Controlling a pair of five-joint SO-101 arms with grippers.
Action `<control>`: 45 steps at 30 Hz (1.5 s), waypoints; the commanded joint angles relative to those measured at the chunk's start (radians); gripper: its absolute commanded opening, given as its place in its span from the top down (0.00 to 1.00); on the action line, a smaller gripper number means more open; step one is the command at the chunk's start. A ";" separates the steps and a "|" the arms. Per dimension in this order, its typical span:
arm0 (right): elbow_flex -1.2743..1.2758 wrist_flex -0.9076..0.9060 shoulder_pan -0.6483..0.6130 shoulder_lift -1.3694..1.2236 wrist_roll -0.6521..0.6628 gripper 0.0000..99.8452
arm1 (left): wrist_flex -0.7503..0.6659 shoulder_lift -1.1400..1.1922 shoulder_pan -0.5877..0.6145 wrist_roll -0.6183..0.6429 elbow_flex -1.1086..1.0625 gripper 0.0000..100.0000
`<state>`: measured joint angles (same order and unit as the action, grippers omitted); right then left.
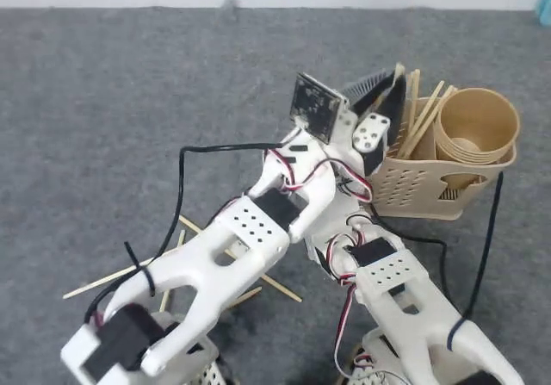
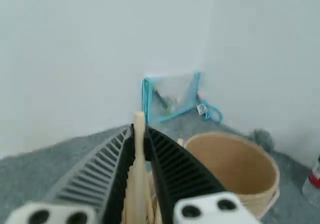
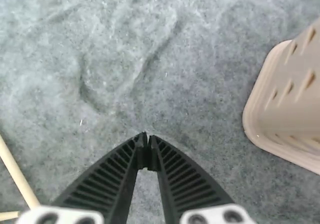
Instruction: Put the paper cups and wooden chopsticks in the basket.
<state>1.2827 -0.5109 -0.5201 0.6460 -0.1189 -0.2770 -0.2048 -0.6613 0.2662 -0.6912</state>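
Observation:
My left gripper [image 1: 380, 90] [image 2: 138, 130] is raised over the near-left corner of the beige basket [image 1: 411, 189] and is shut on a wooden chopstick [image 2: 137, 156] that stands up between its ribbed fingers. Stacked paper cups [image 1: 476, 125] [image 2: 235, 166] sit in the basket's right part, and several chopsticks [image 1: 424, 109] lean in its left part. Loose chopsticks [image 1: 110, 277] lie on the carpet under the left arm. My right gripper [image 3: 146, 137] is shut with nothing in it, low over the carpet beside the basket's wall [image 3: 282, 108]; one chopstick [image 3: 15, 176] lies close by.
Grey carpet covers the floor, with a white wall behind. A blue see-through bag [image 2: 172, 96] stands by the wall beyond the basket. The left arm crosses over the right arm in the middle of the high view.

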 commanded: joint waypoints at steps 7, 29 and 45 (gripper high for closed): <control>-0.069 0.025 -0.005 -0.010 0.020 0.99 | 0.023 -0.020 -0.012 0.008 0.018 0.97; -0.068 0.024 -0.008 -0.010 0.020 0.99 | 1.232 -0.732 0.542 0.015 0.361 0.99; -0.063 0.024 -0.008 -0.010 0.020 0.99 | 1.639 -0.729 0.842 -0.226 -0.125 0.98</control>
<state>1.2827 -0.5094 -0.5201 0.6444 -0.1189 1.3909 -0.9398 0.2271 0.2171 -0.7096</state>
